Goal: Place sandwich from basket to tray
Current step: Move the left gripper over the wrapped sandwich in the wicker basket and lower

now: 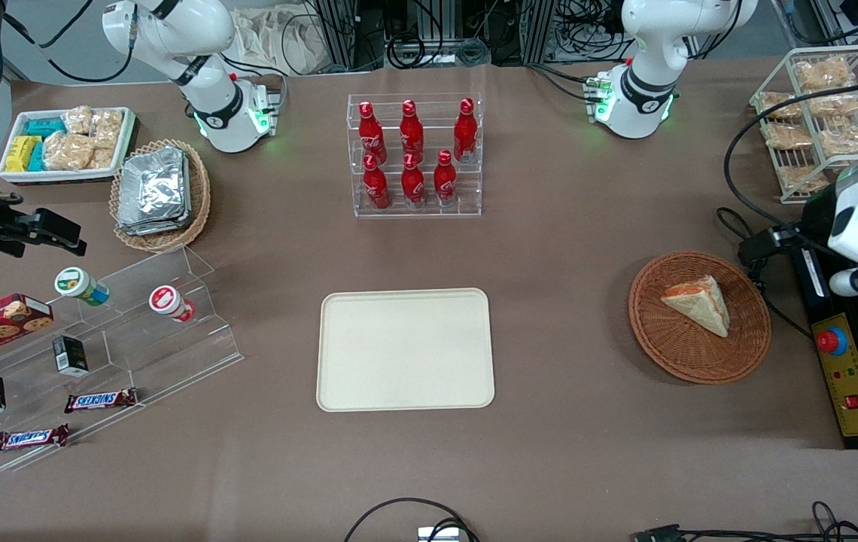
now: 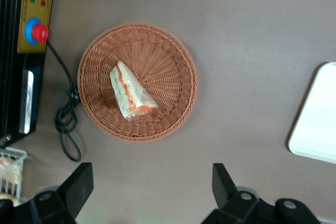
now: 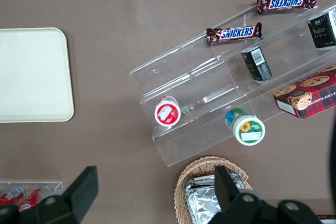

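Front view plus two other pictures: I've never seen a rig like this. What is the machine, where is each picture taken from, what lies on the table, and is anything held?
Two white robot arms stand at a brown table. One picture looks down on the whole table from the front. The other two come from cameras on the arms' wrists, so the dark prongs at their edge are gripper fingers.

The working arm's gripper hangs above the table beside the basket, open and holding nothing. The sandwich, a wrapped wedge, lies in that reddish wicker basket. The cream tray lies bare at the table's middle.

Also there: a clear rack of red bottles, a tan basket of foil packs, a white bin of snacks, clear steps with cups and chocolate bars, and a wire rack of snack bags.
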Controlling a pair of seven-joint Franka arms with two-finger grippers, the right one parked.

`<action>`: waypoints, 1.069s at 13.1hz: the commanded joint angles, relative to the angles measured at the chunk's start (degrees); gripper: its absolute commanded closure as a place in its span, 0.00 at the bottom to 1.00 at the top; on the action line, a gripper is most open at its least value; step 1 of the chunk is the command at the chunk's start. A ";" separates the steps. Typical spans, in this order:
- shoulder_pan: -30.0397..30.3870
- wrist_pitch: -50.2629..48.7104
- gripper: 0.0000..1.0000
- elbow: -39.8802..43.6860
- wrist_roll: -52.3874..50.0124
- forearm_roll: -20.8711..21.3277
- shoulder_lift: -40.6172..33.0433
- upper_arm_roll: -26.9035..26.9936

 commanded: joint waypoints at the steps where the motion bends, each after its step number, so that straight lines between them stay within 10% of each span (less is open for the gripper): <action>1: 0.19 5.58 0.00 -7.57 -5.61 0.64 -1.66 0.16; 14: 2.73 42.07 0.00 -38.89 -21.62 2.49 -4.22 2.10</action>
